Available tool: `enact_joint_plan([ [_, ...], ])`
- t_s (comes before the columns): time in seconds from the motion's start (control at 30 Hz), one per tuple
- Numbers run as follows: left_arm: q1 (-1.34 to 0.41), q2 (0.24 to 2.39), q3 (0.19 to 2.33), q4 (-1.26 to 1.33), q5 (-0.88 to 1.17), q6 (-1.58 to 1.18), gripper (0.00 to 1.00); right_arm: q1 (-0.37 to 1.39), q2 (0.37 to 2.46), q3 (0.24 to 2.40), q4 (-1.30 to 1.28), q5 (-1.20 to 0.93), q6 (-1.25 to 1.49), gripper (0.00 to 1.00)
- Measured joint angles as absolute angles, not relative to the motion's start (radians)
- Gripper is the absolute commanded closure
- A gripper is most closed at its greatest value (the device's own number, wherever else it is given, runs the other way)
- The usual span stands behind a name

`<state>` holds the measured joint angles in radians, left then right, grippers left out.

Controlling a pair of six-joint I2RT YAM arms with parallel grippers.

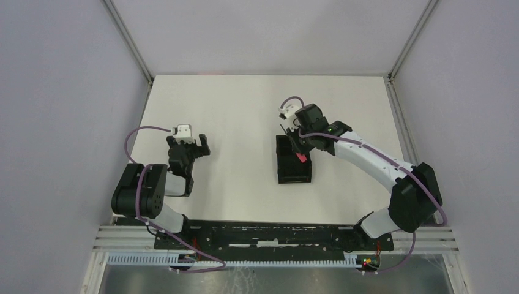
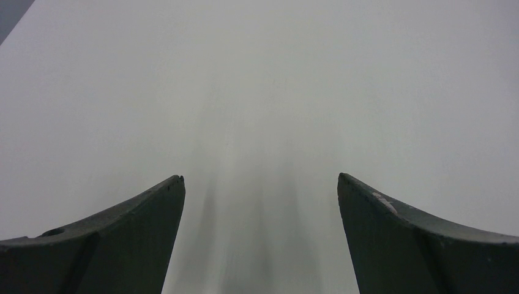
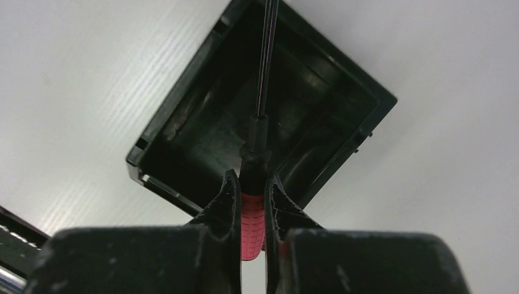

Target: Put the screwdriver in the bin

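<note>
Right hand clamping the screwdriver by its red handle, shaft seemingly hanging over the bin, left hand hovering open above the worktop.

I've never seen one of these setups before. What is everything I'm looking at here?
screwdriver: one, red handle and thin black shaft, gripped by its handle and held over the bin
bin: one, black, open-topped, on the table right of centre
table: one, white, under everything
walls: pale grey, enclosing the table on three sides
right arm: one, black and white, reaching in to the bin
left arm: one, black and white, folded back on the left side
right gripper: one, black, shut on the screwdriver
left gripper: one, black, open over bare table
</note>
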<state>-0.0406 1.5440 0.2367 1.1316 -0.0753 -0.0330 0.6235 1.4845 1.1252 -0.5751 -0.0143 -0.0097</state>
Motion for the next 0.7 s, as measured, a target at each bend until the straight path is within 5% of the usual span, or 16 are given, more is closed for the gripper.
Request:
enact_joint_plan([
  [0.2,-0.041,1.544,0.237,1.132,-0.075,-0.033,0.0,0.647,1.489,1.052,-0.534,-0.018,-0.054,1.0],
  [0.43,-0.041,1.544,0.237,1.132,-0.075,-0.033,0.0,0.65,1.523,1.037,-0.49,-0.014,-0.059,0.59],
  [0.7,-0.041,1.544,0.237,1.132,-0.075,-0.033,0.0,0.65,1.523,1.057,-0.483,0.009,-0.049,0.44],
])
